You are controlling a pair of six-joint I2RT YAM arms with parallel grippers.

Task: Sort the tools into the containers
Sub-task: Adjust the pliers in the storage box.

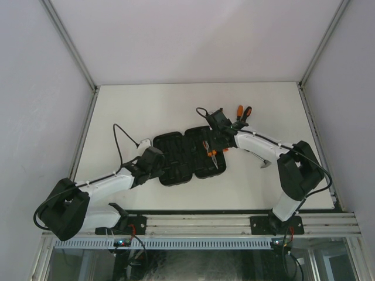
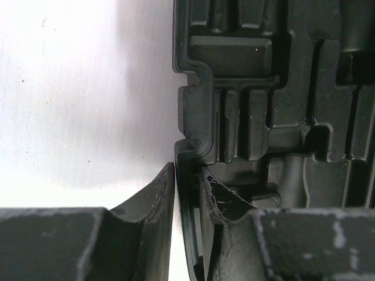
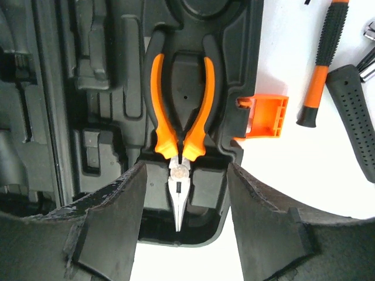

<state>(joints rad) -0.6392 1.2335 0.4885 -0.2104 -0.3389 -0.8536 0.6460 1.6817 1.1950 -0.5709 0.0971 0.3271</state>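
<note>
The black tool case (image 1: 176, 161) lies open in the middle of the table, its moulded slots facing up. Orange-handled pliers (image 3: 179, 117) rest in a slot of the case's right half (image 3: 88, 88), tips toward my right gripper (image 3: 184, 170). That gripper is open, a finger on each side of the pliers' nose, touching nothing. My left gripper (image 2: 188, 175) is shut on the case's left rim (image 2: 258, 58), one finger outside the wall and one inside. In the top view the pliers (image 1: 212, 153) lie just below the right gripper (image 1: 218, 143).
The orange latch (image 3: 266, 116) sticks out from the case's right edge. An orange-and-black screwdriver (image 3: 322, 58) and a black dotted handle (image 3: 354, 111) lie on the white table beyond it. The loose tools (image 1: 241, 112) sit at the back right. Walls enclose the table.
</note>
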